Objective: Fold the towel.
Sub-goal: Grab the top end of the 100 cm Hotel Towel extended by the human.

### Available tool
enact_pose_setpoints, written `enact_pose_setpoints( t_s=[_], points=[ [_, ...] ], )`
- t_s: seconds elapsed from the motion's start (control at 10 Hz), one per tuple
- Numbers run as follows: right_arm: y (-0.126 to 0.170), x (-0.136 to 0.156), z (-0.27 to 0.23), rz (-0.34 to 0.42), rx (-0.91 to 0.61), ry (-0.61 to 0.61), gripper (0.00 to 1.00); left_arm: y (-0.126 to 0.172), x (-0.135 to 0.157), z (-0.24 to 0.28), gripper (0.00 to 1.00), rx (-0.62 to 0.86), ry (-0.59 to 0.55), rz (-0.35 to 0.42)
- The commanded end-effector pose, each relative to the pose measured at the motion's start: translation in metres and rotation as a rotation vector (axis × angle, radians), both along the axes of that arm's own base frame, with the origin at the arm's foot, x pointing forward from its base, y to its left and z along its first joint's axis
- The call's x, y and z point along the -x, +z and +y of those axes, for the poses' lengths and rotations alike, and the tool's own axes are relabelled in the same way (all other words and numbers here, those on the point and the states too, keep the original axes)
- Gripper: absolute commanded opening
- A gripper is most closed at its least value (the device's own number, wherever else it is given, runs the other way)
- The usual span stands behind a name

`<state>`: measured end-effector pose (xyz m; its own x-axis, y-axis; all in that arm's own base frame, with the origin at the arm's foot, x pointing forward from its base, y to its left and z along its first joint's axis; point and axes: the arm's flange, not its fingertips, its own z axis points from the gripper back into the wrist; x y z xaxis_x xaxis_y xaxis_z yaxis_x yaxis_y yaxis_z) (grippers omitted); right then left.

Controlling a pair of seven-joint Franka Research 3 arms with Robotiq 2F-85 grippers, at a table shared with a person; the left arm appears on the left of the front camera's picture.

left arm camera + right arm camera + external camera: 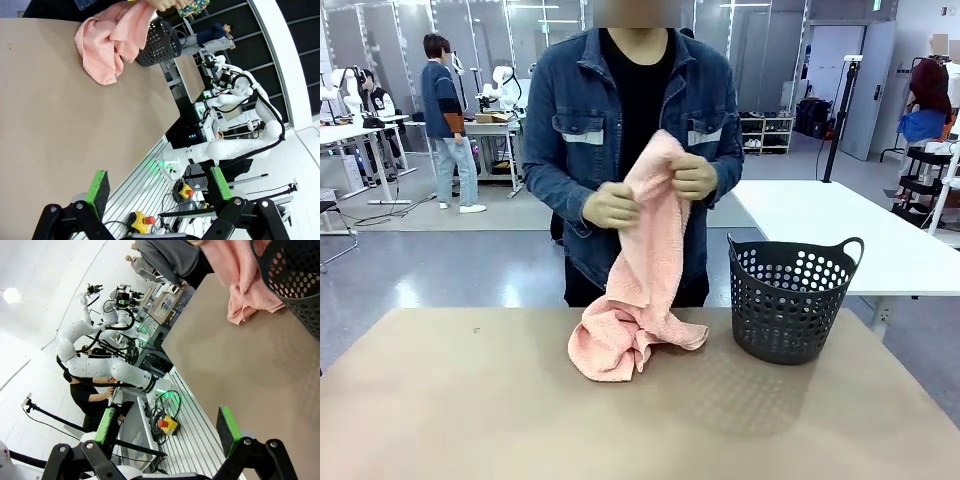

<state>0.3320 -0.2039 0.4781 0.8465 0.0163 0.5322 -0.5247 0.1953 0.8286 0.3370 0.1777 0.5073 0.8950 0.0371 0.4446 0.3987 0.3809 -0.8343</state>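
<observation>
The pale salmon-pink towel [638, 290] hangs bunched from the person's two hands [612, 206], its lower end heaped on the brown table [470, 420] left of the basket. It also shows in the left wrist view as the towel [107, 45] and in the right wrist view as the towel [242, 285]. My left gripper [159, 186] is open over the near table edge, far from the cloth, with nothing between its green pads [99, 186]. My right gripper [167, 425] is open too, held off the table's side.
A dark perforated basket [790, 300] with handles stands on the table right of the towel, seen too as the basket [157, 42] and the basket [295, 280]. A white table [840, 235] stands behind at right. The person in a denim jacket stands at the far edge.
</observation>
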Motion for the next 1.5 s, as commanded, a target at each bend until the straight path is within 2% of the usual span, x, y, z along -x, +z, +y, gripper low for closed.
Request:
enact_pose_setpoints(
  t_s=[0.0,1.3,1.4],
  points=[
    [0.003,0.001,-0.001,-0.02,-0.002,0.005,1.0,0.002,0.001,0.0,1.0,0.013,-0.01,-0.014],
    [0.003,0.001,-0.001,-0.02,-0.002,0.005,1.0,0.0,0.0,0.0,1.0,0.0,0.0,0.0],
    [0.0,0.0,0.0,0.0,0.0,0.0,1.0,0.012,0.002,-0.002,1.0,-0.078,-0.04,-0.068]
  ],
)
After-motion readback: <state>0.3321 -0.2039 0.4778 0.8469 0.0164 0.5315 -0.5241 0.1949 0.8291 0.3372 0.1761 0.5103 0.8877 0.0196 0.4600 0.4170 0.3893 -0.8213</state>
